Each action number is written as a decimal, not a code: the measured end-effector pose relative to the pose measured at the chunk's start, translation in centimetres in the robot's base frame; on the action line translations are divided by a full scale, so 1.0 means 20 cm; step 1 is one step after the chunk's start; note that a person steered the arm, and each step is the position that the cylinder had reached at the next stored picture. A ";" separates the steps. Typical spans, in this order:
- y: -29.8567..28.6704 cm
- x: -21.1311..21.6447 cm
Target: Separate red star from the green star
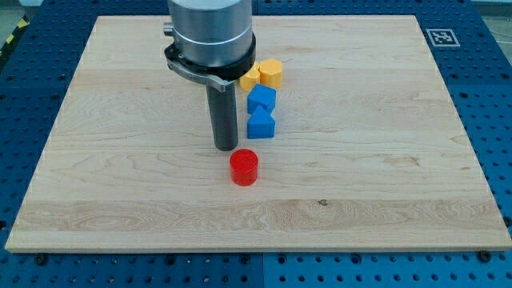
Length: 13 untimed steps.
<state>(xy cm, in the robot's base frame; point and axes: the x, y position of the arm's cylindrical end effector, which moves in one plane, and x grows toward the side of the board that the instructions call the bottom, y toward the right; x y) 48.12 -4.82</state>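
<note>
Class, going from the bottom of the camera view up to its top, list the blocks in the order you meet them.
Red cylinder → blue triangular block → blue block → two yellow blocks, and, nearly level. My tip ends just above the red cylinder and to the view's left of it.

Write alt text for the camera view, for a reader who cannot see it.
My tip rests on a wooden board, just above a red cylinder and left of two blue blocks. Two yellow blocks sit above the blue ones. No red or green star is visible.
</note>
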 end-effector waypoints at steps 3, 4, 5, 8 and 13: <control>-0.20 -0.20; -0.24 -0.36; -0.24 -0.48; -0.18 -0.58; -0.35 -0.60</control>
<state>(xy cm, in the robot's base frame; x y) 36.10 -11.79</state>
